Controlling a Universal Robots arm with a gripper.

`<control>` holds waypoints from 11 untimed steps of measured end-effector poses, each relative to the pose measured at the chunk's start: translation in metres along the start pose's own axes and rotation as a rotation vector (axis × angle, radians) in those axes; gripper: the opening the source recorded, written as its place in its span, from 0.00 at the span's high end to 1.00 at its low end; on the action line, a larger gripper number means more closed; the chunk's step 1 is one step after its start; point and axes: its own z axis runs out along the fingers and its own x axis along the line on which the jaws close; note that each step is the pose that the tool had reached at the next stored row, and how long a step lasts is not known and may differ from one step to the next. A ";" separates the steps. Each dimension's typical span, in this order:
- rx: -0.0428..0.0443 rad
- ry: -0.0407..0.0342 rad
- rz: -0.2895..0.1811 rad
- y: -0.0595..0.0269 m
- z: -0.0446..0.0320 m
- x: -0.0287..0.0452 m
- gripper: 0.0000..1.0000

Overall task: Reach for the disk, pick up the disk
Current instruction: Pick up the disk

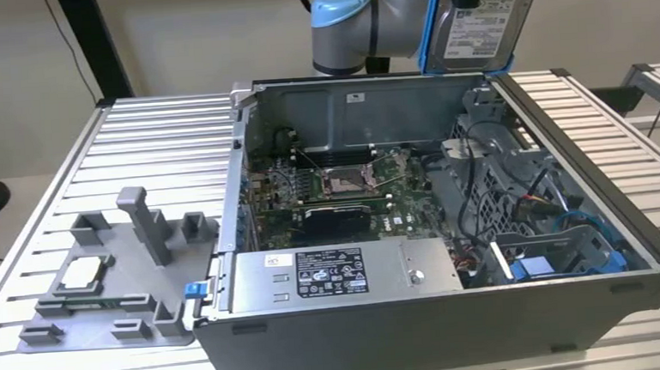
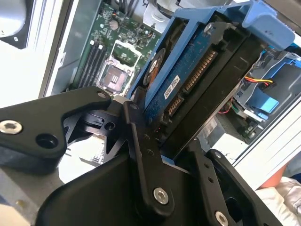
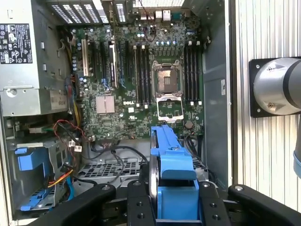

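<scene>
Silver metal and blue rails tell me where the disk (image 1: 483, 16) is: in the exterior view it hangs upright high above the back wall of the open computer case (image 1: 430, 316), held under the arm (image 1: 349, 20), its white label facing me. Lower down I see the motherboard (image 1: 342, 188) on the case floor, the grey power supply (image 1: 341, 275) with its black-and-white sticker along the near wall, and a grey fixture (image 1: 118, 275) on the slatted table (image 1: 155, 135) towards the exterior view's left.

From the second wrist view, I see the gripper (image 2: 176, 136) clamped on the disk (image 2: 188, 80), a black finger (image 2: 143, 155) pressed against its blue rail. The disk's connector edge and circuit board face the camera, with the motherboard (image 2: 113, 56) far beneath.

From the first wrist view, I look straight down. The disk (image 3: 171, 174) stands edge-on between the black fingers (image 3: 141, 202), well clear of the motherboard (image 3: 141, 75) below it.
</scene>
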 end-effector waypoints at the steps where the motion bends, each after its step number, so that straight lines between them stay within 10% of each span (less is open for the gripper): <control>1: 0.0000 -0.0001 0.000 0.0000 0.0000 0.0001 1.00; 11: -0.0008 0.0000 0.000 -0.0026 -0.0008 0.0117 1.00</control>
